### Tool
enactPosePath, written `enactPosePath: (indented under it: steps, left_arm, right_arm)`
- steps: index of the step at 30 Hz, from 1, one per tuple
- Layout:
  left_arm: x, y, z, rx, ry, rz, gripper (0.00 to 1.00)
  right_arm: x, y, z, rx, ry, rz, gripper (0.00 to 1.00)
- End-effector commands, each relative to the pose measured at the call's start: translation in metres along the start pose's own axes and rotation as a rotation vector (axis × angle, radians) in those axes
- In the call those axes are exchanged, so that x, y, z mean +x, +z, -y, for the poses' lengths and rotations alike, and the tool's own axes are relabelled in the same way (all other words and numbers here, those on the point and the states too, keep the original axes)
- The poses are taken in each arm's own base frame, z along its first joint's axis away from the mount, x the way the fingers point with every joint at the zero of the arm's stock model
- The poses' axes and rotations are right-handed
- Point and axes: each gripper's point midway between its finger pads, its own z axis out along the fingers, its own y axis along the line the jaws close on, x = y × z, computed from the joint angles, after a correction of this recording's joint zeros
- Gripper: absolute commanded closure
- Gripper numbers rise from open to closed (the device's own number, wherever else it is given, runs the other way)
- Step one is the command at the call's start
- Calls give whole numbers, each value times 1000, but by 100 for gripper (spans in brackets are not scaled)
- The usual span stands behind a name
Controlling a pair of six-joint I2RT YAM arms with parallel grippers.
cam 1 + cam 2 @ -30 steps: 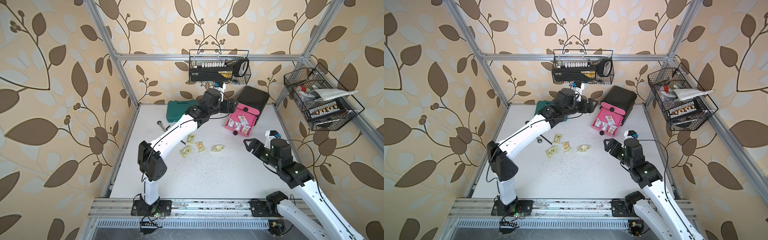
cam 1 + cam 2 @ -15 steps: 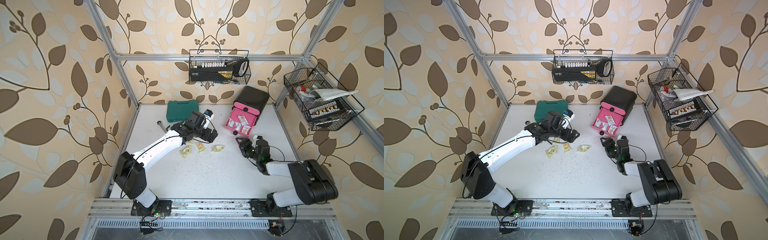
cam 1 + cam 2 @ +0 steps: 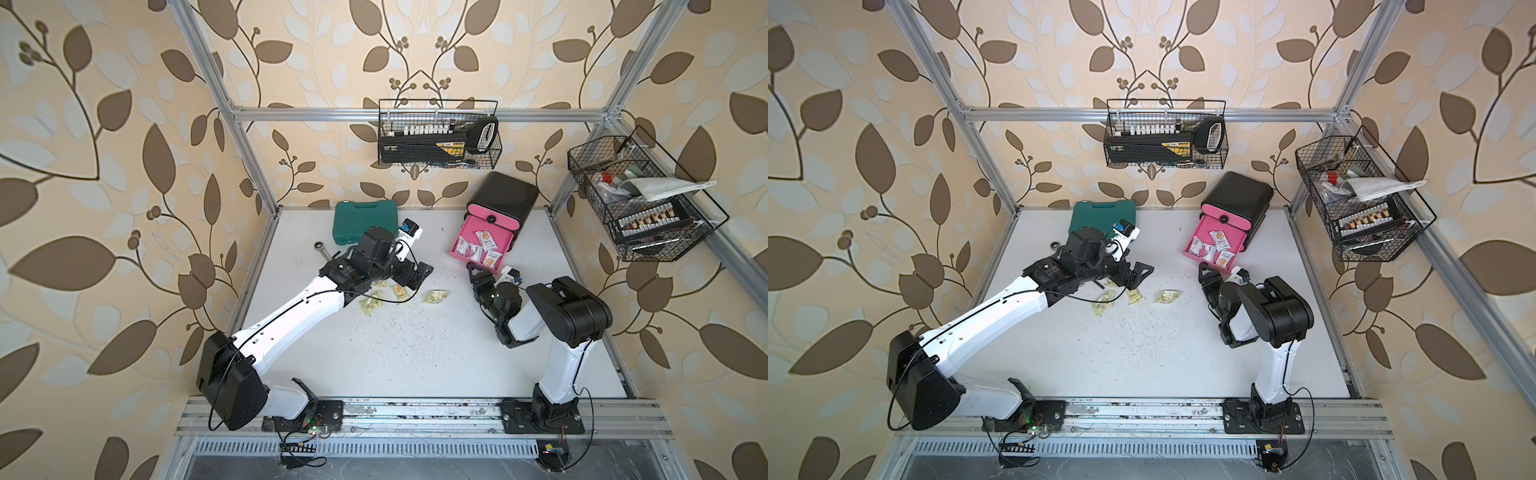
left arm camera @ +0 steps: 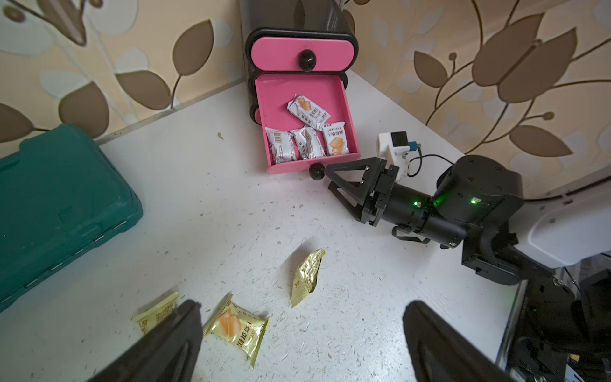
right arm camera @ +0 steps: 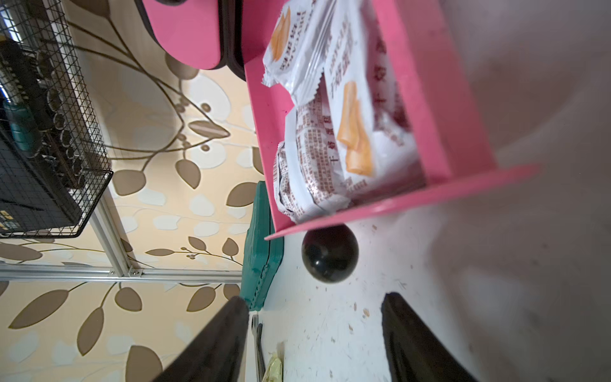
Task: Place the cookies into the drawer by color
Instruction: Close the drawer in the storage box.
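Observation:
The drawer cabinet (image 3: 505,197) is black with pink fronts and stands at the back right. Its middle drawer (image 4: 310,167) is pulled out and holds several white cookies (image 4: 307,110). Yellow-green cookies (image 3: 435,296) (image 4: 239,330) lie loose on the table left of centre. My left gripper (image 4: 302,306) hangs open well above them, with one packet (image 4: 307,276) lying between its fingers and nothing held. My right gripper (image 5: 314,299) is open and low, pointing at the open drawer's round black knob (image 5: 330,253), a short gap away.
A green tool case (image 3: 365,220) sits at the back left, with a silver wrench (image 3: 322,248) beside it. Wire baskets (image 3: 438,139) (image 3: 640,208) hang on the back and right walls. Crumbs speckle the table.
My left arm swung back from the drawer to above the yellow-green cookies, jaws wide. My right arm came down and forward to the open drawer's knob, jaws narrowing somewhat.

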Motion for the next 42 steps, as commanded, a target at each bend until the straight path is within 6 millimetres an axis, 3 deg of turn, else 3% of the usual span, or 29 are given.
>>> enactPosePath:
  steps: [1,11,30,36,42]
  left_arm:
    - [-6,-7,2,-12,45,39,2]
    - [-10,-12,5,-15,52,58,2]
    - [-7,-9,5,-20,52,49,2]
    - [-7,-8,4,-24,52,49,2]
    - [-7,-8,4,-25,53,48,2]
  right_arm:
    - [-8,7,-4,-20,33,54,35]
    - [-8,23,6,-3,63,64,39]
    - [-16,31,16,12,74,76,61]
    - [-17,30,2,-21,50,62,73]
    - [-20,27,-17,-66,31,65,77]
